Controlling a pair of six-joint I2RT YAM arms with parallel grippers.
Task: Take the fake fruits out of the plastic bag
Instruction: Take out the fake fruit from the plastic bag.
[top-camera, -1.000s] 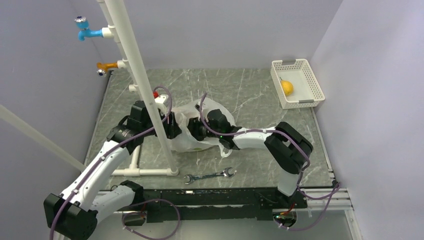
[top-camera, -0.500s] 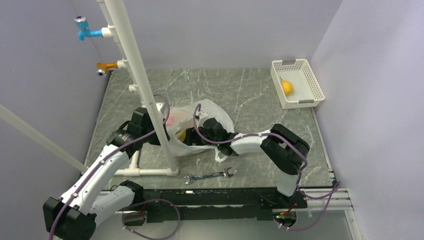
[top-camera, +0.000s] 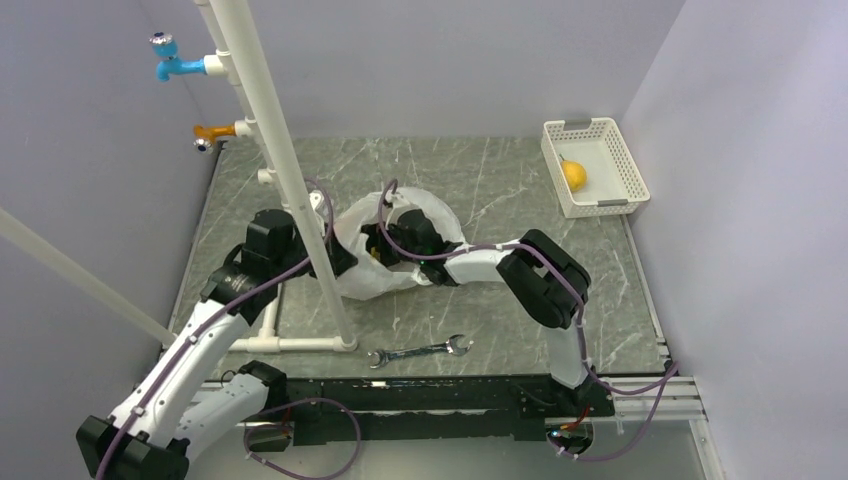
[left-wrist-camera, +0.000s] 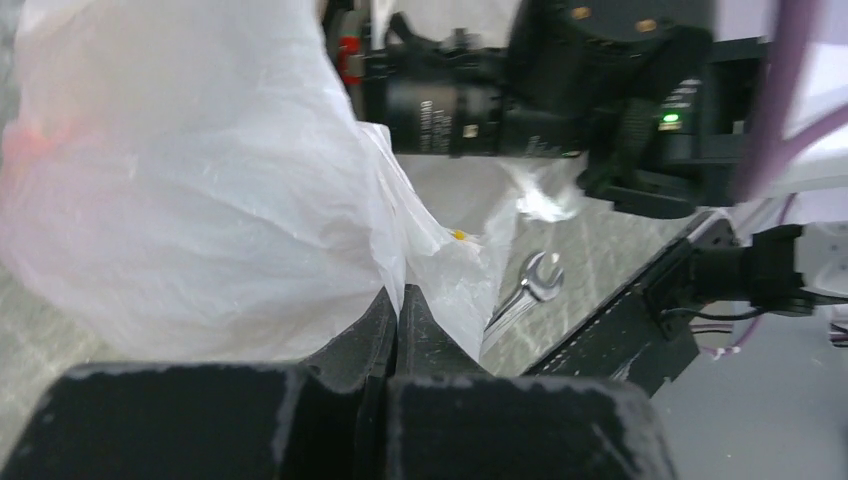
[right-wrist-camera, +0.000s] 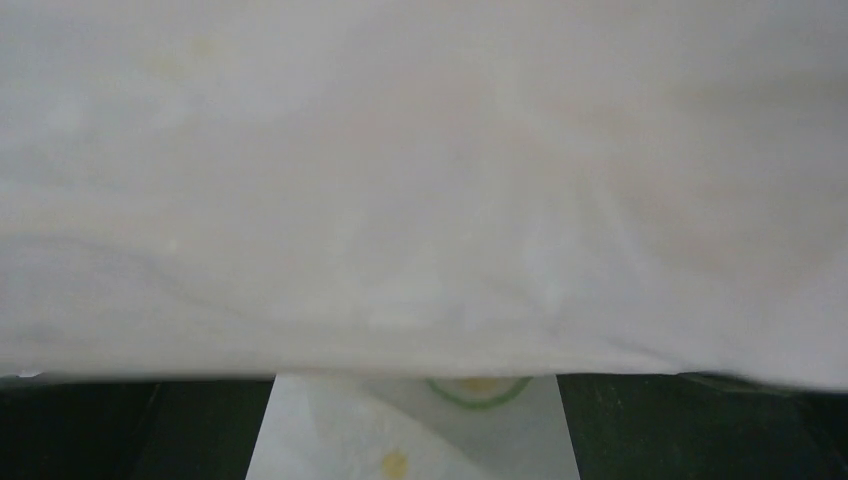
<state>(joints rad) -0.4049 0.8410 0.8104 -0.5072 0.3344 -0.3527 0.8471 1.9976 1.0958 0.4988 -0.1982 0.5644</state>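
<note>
The plastic bag (top-camera: 395, 215) lies crumpled mid-table, white with small printed citrus slices. My left gripper (top-camera: 338, 264) reaches past the white pipe and is shut on a fold of the bag's edge (left-wrist-camera: 420, 250), the film pinched between the jaws (left-wrist-camera: 397, 300). My right gripper (top-camera: 378, 246) is pushed into the bag's mouth from the right; its dark fingers (right-wrist-camera: 130, 430) stand wide apart with only bag film (right-wrist-camera: 420, 200) in front. A yellow spot (top-camera: 374, 254) shows in the bag's mouth and a reddish glow (left-wrist-camera: 30, 140) through its film. One yellow fruit (top-camera: 573, 175) lies in the basket.
A white lattice basket (top-camera: 626, 160) stands at the back right. A slanted white pipe (top-camera: 290, 170) and its floor frame (top-camera: 270, 325) cross in front of my left arm. A steel wrench (top-camera: 420, 351) lies near the front edge, also the wrench (left-wrist-camera: 527, 285) beyond the bag.
My left gripper has shut on the bag's edge. My right gripper has opened wide and slid further back in the bag, which has bunched up and shifted back.
</note>
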